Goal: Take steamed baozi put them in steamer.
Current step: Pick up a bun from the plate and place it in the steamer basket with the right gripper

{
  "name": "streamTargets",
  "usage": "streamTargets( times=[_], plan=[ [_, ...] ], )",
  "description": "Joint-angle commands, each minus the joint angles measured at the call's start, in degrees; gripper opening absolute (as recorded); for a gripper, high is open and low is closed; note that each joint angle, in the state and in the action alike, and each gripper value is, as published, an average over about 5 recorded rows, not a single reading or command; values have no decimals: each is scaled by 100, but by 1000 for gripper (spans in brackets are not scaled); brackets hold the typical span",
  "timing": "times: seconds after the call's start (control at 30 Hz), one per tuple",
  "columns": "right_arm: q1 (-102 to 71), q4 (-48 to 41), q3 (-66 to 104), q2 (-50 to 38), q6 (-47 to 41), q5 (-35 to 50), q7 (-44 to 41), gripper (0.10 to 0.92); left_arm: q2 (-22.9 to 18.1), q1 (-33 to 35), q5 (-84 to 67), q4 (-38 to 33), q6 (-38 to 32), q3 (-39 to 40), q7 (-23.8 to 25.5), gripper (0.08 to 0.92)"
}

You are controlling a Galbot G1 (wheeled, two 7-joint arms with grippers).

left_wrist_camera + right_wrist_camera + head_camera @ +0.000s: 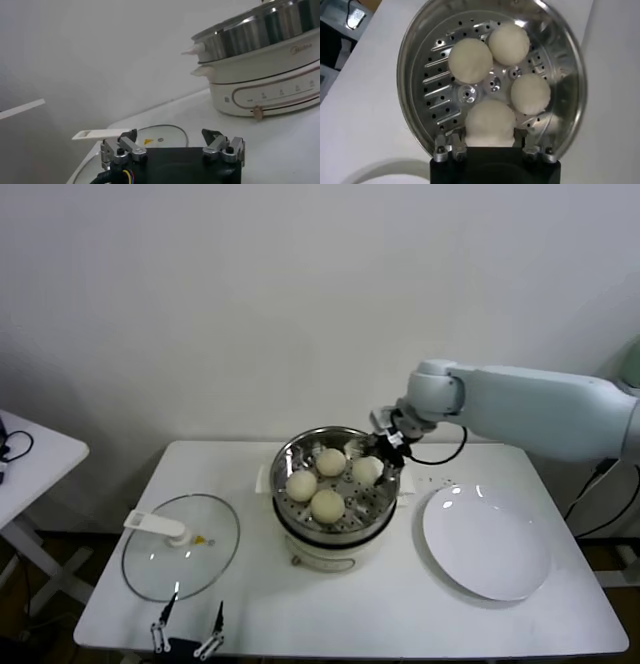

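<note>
Low at the white table's (350, 609) near edge, the left gripper (187, 627) hangs spread open. Round shiny steel steamer (300, 452) holds four off-white baozi (327, 504); the right gripper (376, 454) is clenched around one (490, 121) inside it.

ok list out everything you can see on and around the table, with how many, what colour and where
steamed baozi: four, off-white, all inside the steamer; one sits between the right end effector's fingers
steamer: one, shiny steel basket on a cream-white cooker base, centre of the table
glass lid: one, clear with a white handle, flat on the table on the robot's left of the steamer
plate: one, white, nothing on it, on the robot's right of the steamer
table: one, white, under everything
side table: one, white, at the far left edge
right end effector: one, dark, inside the steamer, shut on a bao
left end effector: one, open, at the table's near edge by the lid
</note>
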Motion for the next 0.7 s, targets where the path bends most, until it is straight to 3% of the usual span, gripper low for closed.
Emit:
streamTargets(
  times=[0.03,0.4,0.7],
  plan=[
    [-760,-316,247,187,-71,-321,82,645,-99,-8,-1,22,-10,-3,0,823],
    [-759,-547,446,269,39,-274,17,654,-101,0,-21,-41,-1,-17,1,823],
    [-83,-524,436,83,254,446,-285,814,-94,17,-7,-65,15,-22,2,823]
  ],
)
